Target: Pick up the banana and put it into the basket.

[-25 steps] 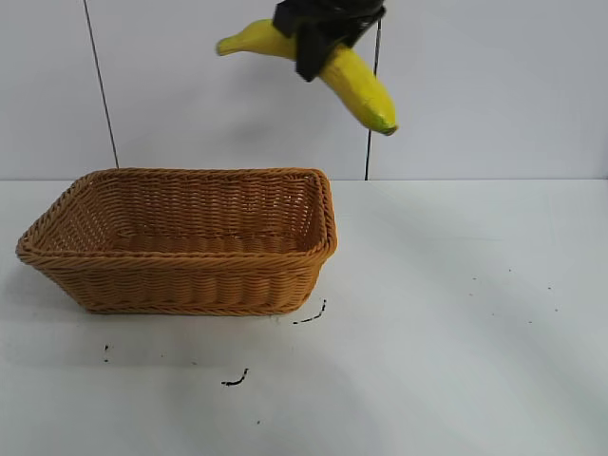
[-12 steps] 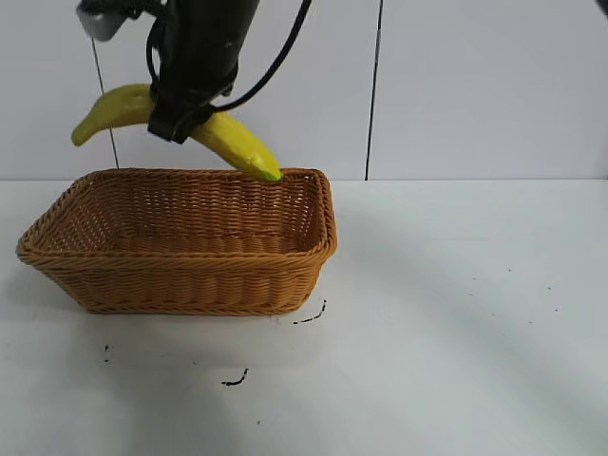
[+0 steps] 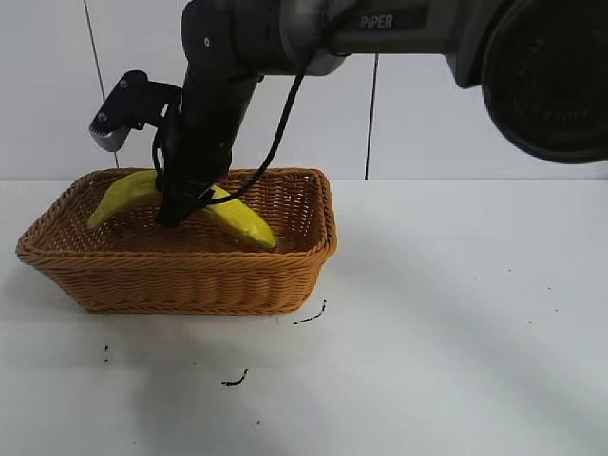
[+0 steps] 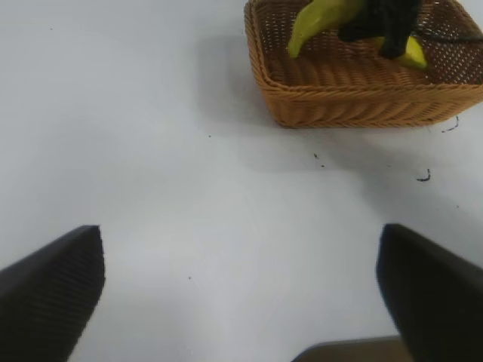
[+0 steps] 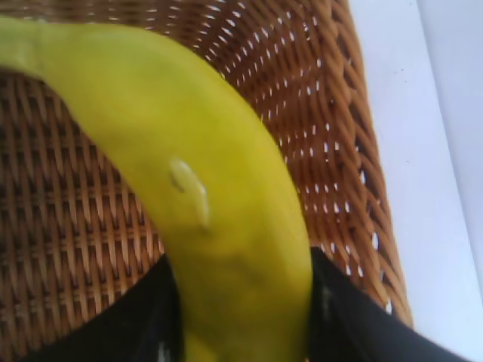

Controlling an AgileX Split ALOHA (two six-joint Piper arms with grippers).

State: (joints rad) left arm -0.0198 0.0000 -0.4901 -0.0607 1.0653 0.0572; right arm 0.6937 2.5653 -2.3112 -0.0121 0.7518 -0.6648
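Presently the right gripper [image 3: 176, 211] is clamped on the banana [image 3: 239, 220] inside the basket [image 3: 190, 275] at left of centre, the placing step nearly done, and release appears next; the left gripper [image 4: 240, 286] stands parted, idle.

Banana [image 3: 237, 220] inside basket [image 3: 190, 280]

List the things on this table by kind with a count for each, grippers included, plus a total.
banana: 1
basket: 1
grippers: 2, the right gripper closed on the banana inside the basket, the left gripper open over bare table
Total: 4
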